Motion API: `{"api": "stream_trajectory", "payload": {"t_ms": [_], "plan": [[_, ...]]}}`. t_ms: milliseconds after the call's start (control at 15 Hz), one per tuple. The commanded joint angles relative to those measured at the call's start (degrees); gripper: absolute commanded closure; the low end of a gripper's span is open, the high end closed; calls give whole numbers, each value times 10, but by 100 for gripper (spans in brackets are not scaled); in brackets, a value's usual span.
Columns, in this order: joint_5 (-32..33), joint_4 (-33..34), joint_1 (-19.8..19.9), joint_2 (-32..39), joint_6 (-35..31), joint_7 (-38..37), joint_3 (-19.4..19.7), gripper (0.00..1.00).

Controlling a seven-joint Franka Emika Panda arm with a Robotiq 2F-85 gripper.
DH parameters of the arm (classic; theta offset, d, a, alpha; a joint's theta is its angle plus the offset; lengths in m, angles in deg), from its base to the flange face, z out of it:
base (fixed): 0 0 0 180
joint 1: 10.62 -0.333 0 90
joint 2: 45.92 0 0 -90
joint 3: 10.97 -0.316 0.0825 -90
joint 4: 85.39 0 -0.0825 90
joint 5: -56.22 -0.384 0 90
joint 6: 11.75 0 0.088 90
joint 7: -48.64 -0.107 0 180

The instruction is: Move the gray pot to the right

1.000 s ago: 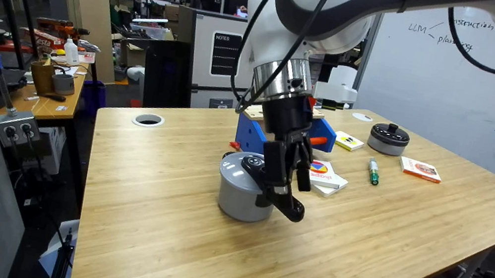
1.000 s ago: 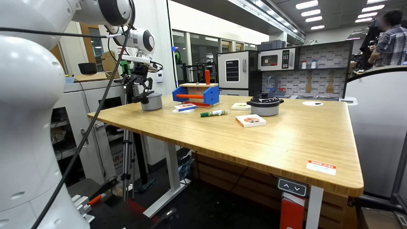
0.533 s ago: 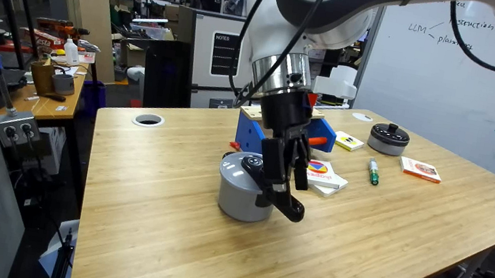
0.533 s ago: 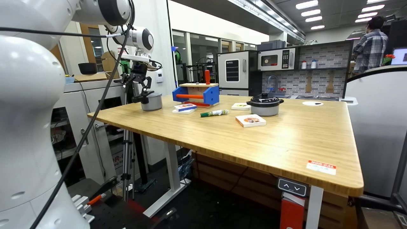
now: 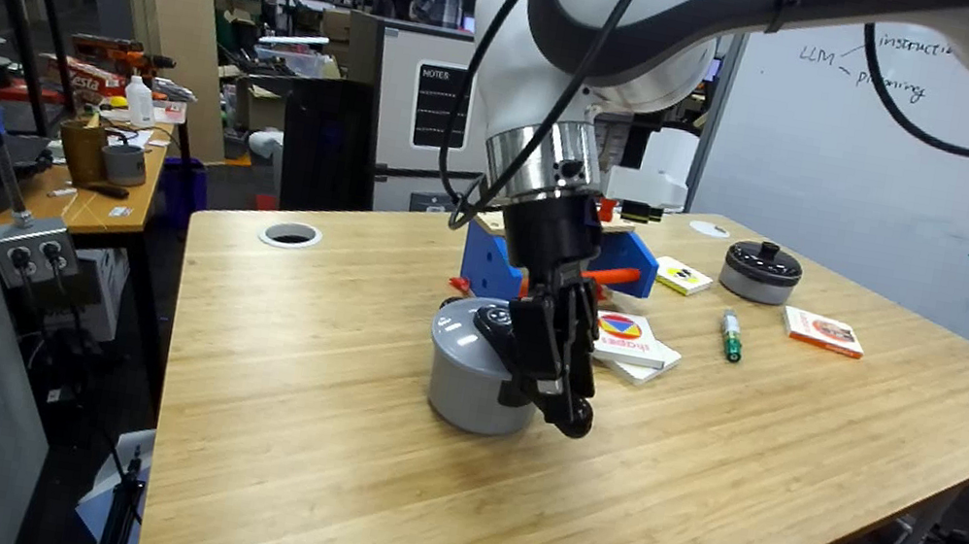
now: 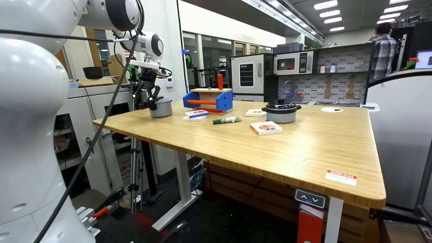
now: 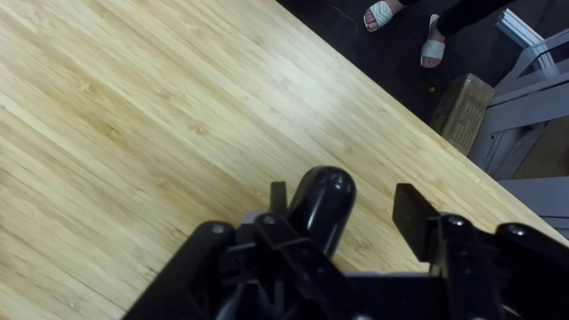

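Observation:
The gray pot (image 5: 476,394) stands upright with its lid on, near one end of the table in both exterior views. Its long black handle (image 7: 323,200) sticks out under my gripper (image 7: 341,205). In the wrist view the handle lies between the jaws, close beside the left finger (image 7: 278,198). A clear gap of bare wood separates it from the right finger (image 7: 411,222), so the jaws are partly open and do not grip it. Whether the left finger touches the handle I cannot tell. The pot's body is mostly hidden behind the fingers in the wrist view.
A blue and orange toy box (image 6: 224,102) stands behind the pot, with stacked books (image 5: 626,340) beside it. Farther along the table (image 5: 312,480) are a green marker (image 5: 731,337), another pot with a black lid (image 5: 759,281) and more small books (image 6: 266,128).
The jaws have drawn closer together around the handle, and the hand has shifted and turned slightly. The pot stays practically in place. A person in the background has moved.

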Motion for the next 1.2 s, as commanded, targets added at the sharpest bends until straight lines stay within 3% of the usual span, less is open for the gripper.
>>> {"api": "stream_trajectory", "payload": {"t_ms": [0, 267, 400, 667, 1133], "plan": [[-6, 42, -5, 30, 29, 20, 5, 40], [-9, 56, 0, 46, 34, 26, 8, 41], [-5, 48, 8, 41, 33, 22, 4, 69], [-6, 49, 18, 28, 42, 19, 3, 92], [-7, 34, 30, -11, 51, 9, 4, 92]]}}
